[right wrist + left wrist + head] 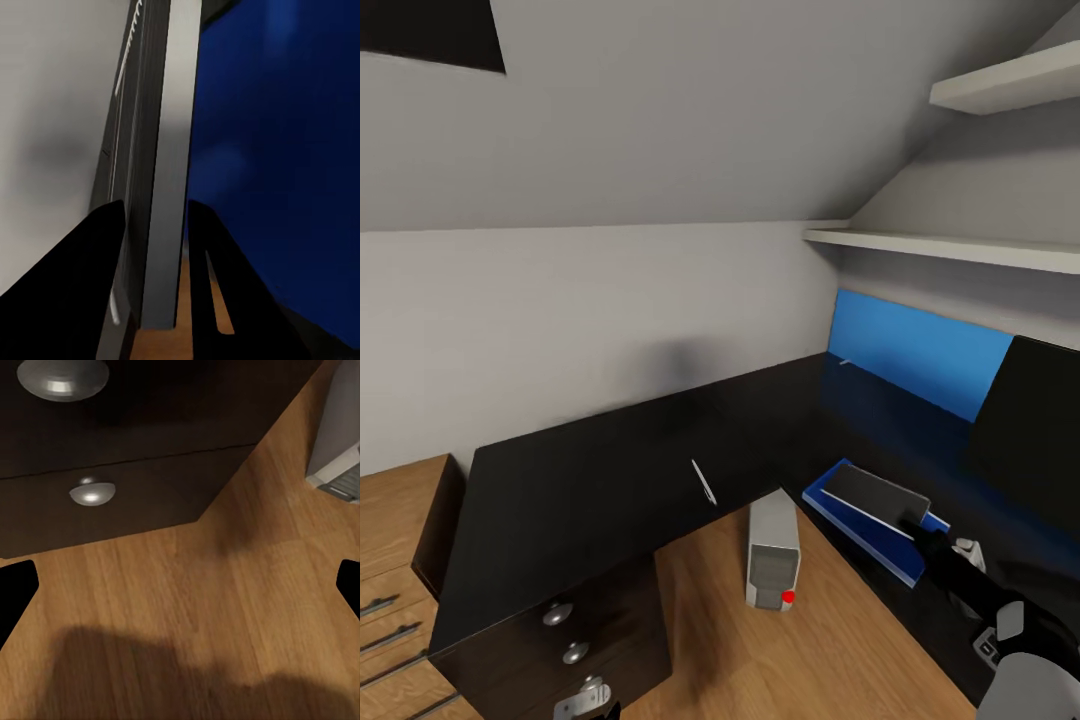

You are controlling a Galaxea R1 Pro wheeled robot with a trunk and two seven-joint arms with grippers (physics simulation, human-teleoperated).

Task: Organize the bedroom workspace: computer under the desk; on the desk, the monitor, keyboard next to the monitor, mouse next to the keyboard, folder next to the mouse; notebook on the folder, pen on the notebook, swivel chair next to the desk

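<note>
- Grey notebook (875, 497) is pinched at its 4 o'clock corner by the right hand (916, 522). In the right wrist view the two fingers (97, 285) sit on either side of the slab's thin edge, so that hand is clamped shut on it.
- My guess at the why: it's holding by the corner so the notebook can go flat onto the blue folder (857, 530), which is the stacking step. It sits over the folder now, but I can't tell if it's fully resting or slightly lifted.
- Notebook's long axis runs roughly 10 to 4 o'clock in the head view, about lined up with the folder under it. The folder lies on the right wing of the black desk (590, 490), with the monitor (1028, 425) off at 2 o'clock from it.
- Pen (703, 480) lies alone on the desk, well apart from the stack at about 9 o'clock from it, pointing 11 to 5. It probably goes on last.
- Computer (773, 548) stands upright on the wooden floor (830, 640) in the desk's inner corner, front facing 6 o'clock.
- Left hand (585, 700) hangs low by the dark drawers (575, 625), fingers spread wide apart and holding nothing.
</note>
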